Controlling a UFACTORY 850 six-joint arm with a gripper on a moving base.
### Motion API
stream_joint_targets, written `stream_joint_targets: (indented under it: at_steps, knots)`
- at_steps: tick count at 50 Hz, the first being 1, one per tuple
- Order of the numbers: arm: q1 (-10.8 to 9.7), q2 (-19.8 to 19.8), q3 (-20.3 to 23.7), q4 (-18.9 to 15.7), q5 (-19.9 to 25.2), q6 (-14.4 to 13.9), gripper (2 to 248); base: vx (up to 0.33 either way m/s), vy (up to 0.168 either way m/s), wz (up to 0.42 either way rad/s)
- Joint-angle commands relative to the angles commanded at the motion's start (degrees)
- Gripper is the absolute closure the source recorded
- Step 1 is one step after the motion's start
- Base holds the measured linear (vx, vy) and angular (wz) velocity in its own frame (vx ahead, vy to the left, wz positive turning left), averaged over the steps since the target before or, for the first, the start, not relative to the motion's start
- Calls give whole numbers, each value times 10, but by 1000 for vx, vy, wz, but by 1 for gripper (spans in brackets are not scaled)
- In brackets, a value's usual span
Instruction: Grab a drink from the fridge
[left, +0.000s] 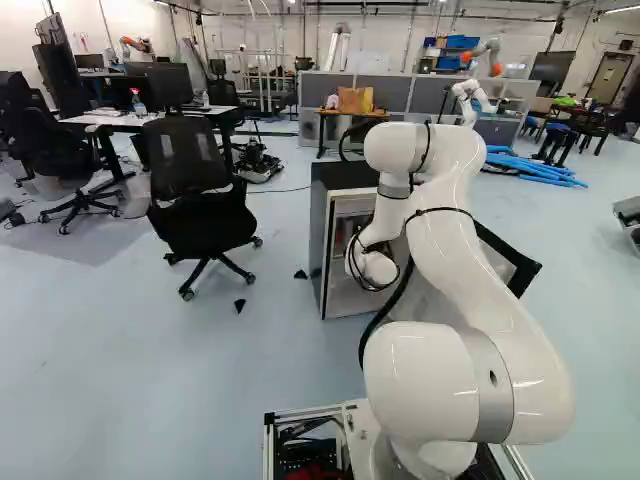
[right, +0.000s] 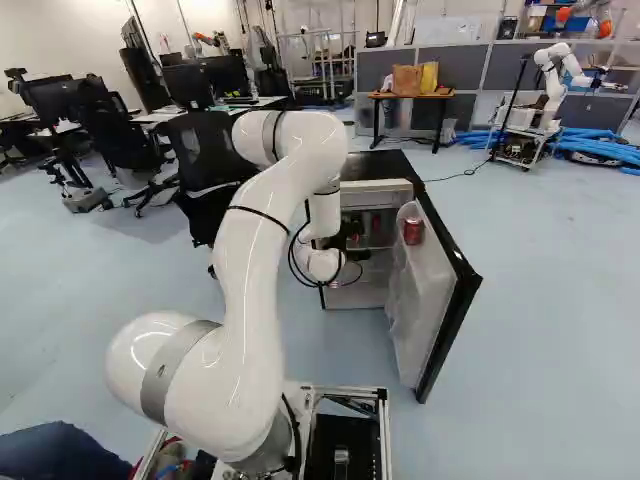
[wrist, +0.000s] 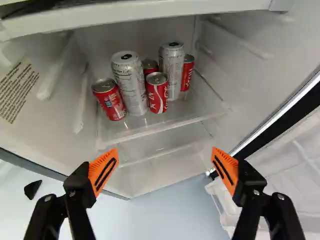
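Arm (left: 455, 220), white and jointed, stands right of the middle in the left base view, its wrist bent down at the front of the fridge (left: 345, 175). Beside the fridge is a black office chair (left: 185, 160), and blue tubes (left: 535, 168) lie on the floor.

In the right base view, the fridge door (right: 425, 300) is swung open, with a red can (right: 413, 231) high up on its inner side. Farther back, a brown bag (right: 407, 80) and a yellow bag (right: 429, 76) stand on a bench (right: 385, 96).

In the wrist view, the jaws are wide apart, orange pads (wrist: 103, 170) facing each other. Ahead of them, the drinks stand grouped on a clear shelf (wrist: 145, 125) inside the fridge: two tall silver cans (wrist: 129, 82) and four short red cans (wrist: 157, 93), one of these at the front between the tall pair and another partly hidden behind it.
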Motion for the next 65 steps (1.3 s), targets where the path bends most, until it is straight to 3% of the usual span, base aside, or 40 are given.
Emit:
stream_joint_targets:
  at_steps: [41,65]
  knots:
    - [0,-39,-72,-25,23,0,3,0,0,0]
    - [-11,-97,-137,-42,50,0,3,0,0,0]
